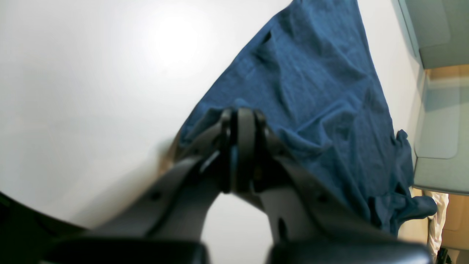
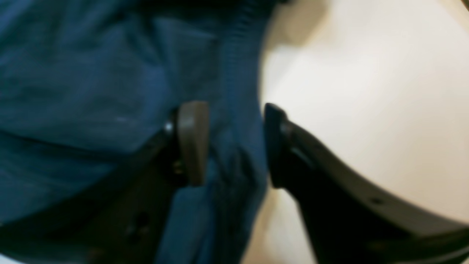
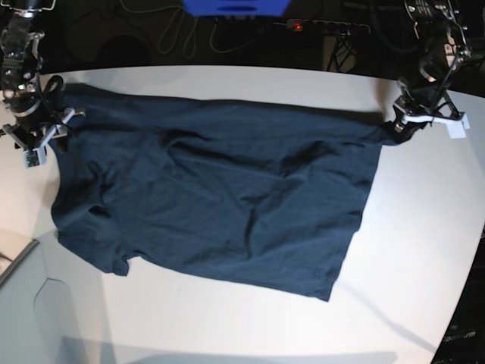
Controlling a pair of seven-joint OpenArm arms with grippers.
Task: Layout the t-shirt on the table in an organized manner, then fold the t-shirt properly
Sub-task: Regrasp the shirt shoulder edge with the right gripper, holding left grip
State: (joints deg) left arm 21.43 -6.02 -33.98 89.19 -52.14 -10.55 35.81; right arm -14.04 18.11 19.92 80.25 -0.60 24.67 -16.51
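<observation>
The dark navy t-shirt (image 3: 227, 197) lies spread across the white table (image 3: 424, 227), still wrinkled, with its sleeves toward the base view's left. My left gripper (image 3: 402, 121) is at the shirt's far right corner. In the left wrist view it (image 1: 238, 121) is shut on a fold of the cloth (image 1: 311, 91), pulled slightly taut. My right gripper (image 3: 38, 140) is at the shirt's far left corner. In the right wrist view it (image 2: 234, 143) stands open, and a ribbed edge of the shirt (image 2: 91, 91) runs between its fingers (image 2: 192, 143) over the table (image 2: 366, 91).
A pale grey box corner (image 3: 23, 303) sits at the table's near left and shows as grey panels (image 1: 436, 110) in the left wrist view. Cables and a power strip (image 3: 326, 26) lie beyond the curved far edge. Bare tabletop (image 1: 91, 91) stretches beside the shirt.
</observation>
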